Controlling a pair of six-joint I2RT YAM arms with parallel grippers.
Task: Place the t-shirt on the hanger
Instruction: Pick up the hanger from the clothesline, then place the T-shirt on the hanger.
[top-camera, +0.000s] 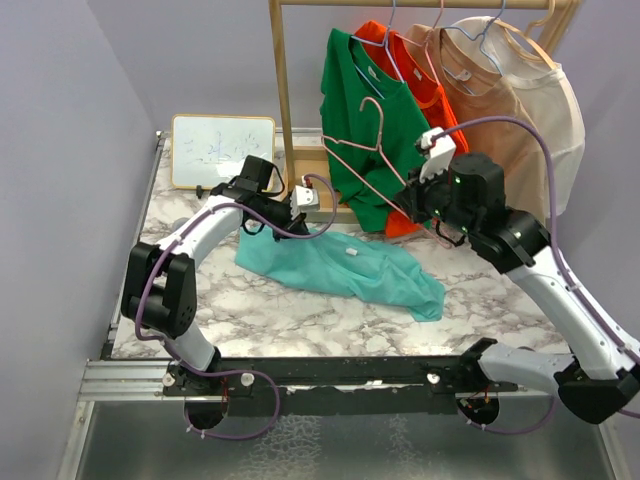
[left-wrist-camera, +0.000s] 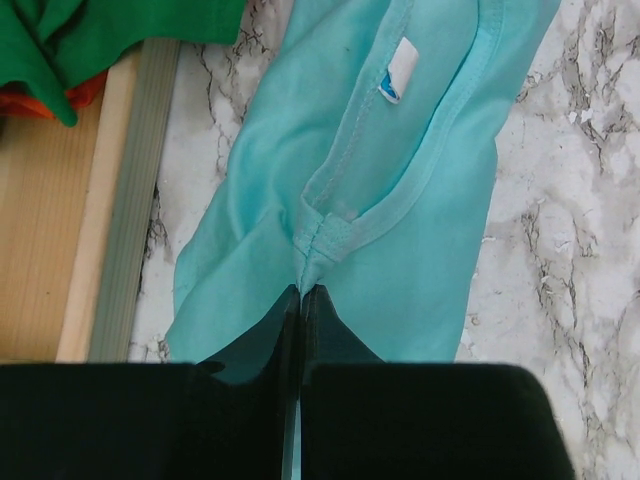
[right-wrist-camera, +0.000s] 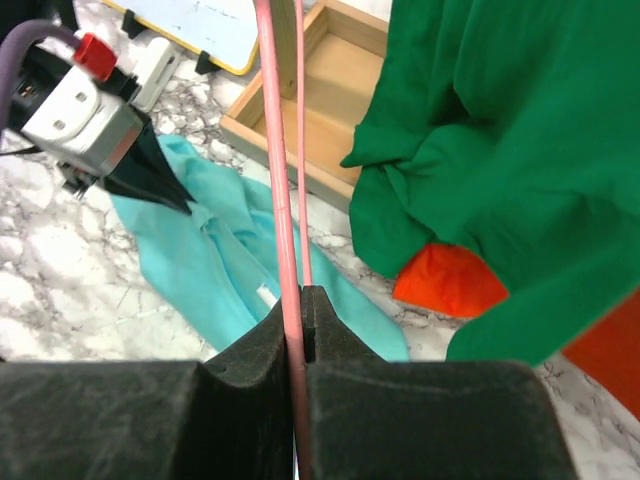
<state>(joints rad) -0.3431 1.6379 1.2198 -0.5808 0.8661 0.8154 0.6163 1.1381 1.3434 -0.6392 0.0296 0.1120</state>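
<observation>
In the left wrist view the t-shirt (left-wrist-camera: 400, 230) runs off the top edge and its neck seam vanishes between the closed fingers (left-wrist-camera: 262, 342) of the left gripper (left-wrist-camera: 301, 290); the print on its white tag (left-wrist-camera: 401, 68) is too small to read. The right wrist view cuts the pink hanger (right-wrist-camera: 281, 200) off at the top edge, and its wire disappears into the clamped fingers (right-wrist-camera: 258, 345) of the right gripper (right-wrist-camera: 301, 292).

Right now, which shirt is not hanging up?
The teal t-shirt: it lies crumpled on the table, while the green, orange and beige shirts hang behind it.
</observation>
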